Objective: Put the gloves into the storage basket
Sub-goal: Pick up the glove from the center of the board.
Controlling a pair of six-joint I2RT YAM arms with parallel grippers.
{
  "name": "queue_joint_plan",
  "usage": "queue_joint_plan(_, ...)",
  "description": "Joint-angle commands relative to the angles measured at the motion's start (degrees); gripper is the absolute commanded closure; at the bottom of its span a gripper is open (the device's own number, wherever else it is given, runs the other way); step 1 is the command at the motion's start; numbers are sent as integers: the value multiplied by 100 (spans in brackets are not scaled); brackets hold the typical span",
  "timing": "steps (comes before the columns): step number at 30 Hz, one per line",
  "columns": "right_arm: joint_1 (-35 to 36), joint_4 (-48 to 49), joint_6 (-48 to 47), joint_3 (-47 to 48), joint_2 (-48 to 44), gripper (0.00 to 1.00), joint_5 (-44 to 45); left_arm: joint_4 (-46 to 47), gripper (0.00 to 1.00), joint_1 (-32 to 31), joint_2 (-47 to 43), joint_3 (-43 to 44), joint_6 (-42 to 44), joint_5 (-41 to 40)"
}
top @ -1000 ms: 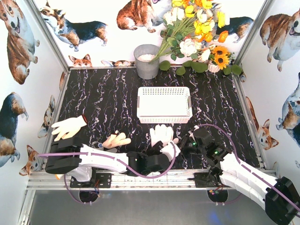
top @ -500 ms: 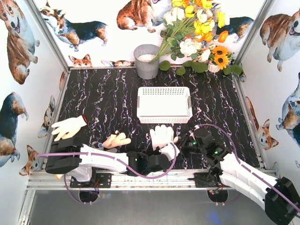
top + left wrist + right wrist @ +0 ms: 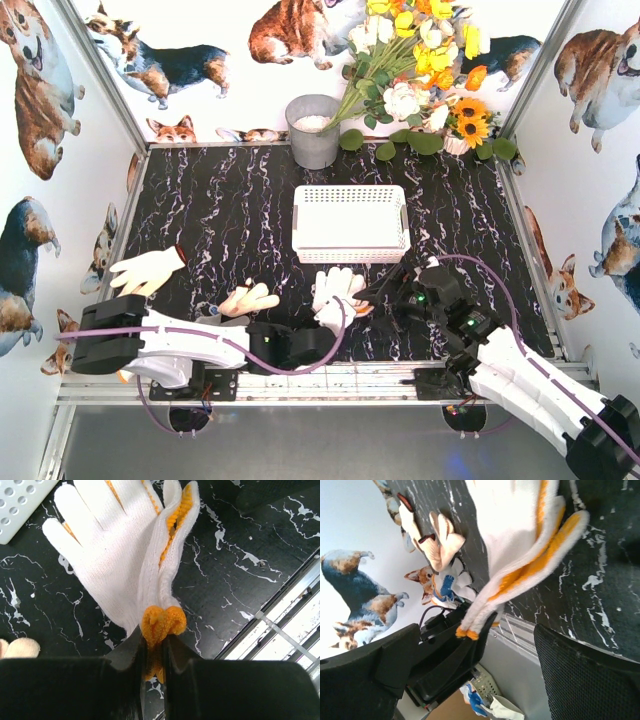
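Note:
A cream-white glove [image 3: 336, 288] with an orange cuff lies on the black marble table just in front of the white storage basket [image 3: 350, 222]. My left gripper [image 3: 324, 325] is shut on its bunched orange cuff [image 3: 161, 621]; the glove [image 3: 110, 545] fans away from the jaws. My right gripper [image 3: 385, 300] stands wide open just right of the glove, its mesh-padded fingers [image 3: 590, 680] apart from it. A second glove [image 3: 250, 298] lies to the left, and a third glove [image 3: 148, 270] at the far left.
A grey metal bucket [image 3: 313, 130] and a bunch of flowers [image 3: 420, 70] stand along the back wall behind the basket. The metal frame rail [image 3: 330, 385] runs along the near edge. A basket corner [image 3: 20, 500] shows beyond the held glove's fingers.
My left gripper closed on the glove's cuff. My right gripper opened, let go of the glove and drew back slightly to the right. The glove shifted a little to the left.

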Motion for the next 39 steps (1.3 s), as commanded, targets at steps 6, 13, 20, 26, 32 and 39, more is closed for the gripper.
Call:
queue_joint_plan(6, -16, 576, 254, -53, 265, 0, 313, 173, 100, 150, -593, -356, -72, 235)
queue_joint_plan(13, 1, 1751, 665, -515, 1003, 0, 22, 66, 100, 174, -878, -421, -177, 221)
queue_joint_plan(20, 11, 2347, 738, -608, 1517, 0, -41, 107, 100, 173, -781, -360, -163, 354)
queue_joint_plan(26, 126, 2757, 799, -493, 2091, 4, -33, 115, 100, 176, -788, -343, -123, 381)
queue_joint_plan(32, 279, 3362, 848, -363, 2940, 11, -99, 135, 100, 176, -747, -297, -80, 414)
queue_joint_plan(39, 450, 3883, 660, 173, 4004, 23, -513, 76, 100, 176, -695, -216, 30, 453)
